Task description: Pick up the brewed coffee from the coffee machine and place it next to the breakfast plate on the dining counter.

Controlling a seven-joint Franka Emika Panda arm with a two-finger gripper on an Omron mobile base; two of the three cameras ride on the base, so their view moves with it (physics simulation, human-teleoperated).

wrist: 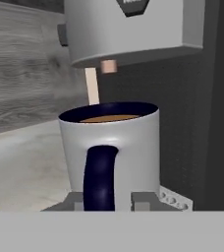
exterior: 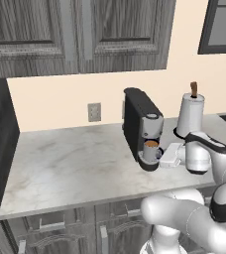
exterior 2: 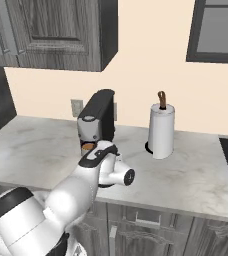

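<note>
Brewed coffee sits right there on the round drip tray of the coffee machine, tucked under the silver-grey head, and the tool is lined up level with it, coming in from the side along the marble-look tabletop. In the hand view the two fingertips stand spread either side of the mug's base with the dark handle square between them; they are apart and holding nothing, and whether they touch the mug wall I cannot tell. Now, the mug itself: a small, stiff, smooth grey cylinder, glossy enough to look slippery, with brown coffee up near the rim. My read is that it will feel light but unforgiving, since any tilt or jolt could slop liquid over the edge, so it wants to stay dead upright. Best hold, as I judge it, is across the body below the rim, or pinching the handle, which faces the tool squarely. The machine is a tall, narrow black box, matte on its sides, with a little spout hanging just above the rim, so a straight lift looks tight; sliding it out sideways first seems safer. Just beside the machine stands a white paper-towel roll on a dark base with a brown post, soft-looking and cylindrical, close to the arm's elbow. Grey wood-grain cabinets hang above.
</note>
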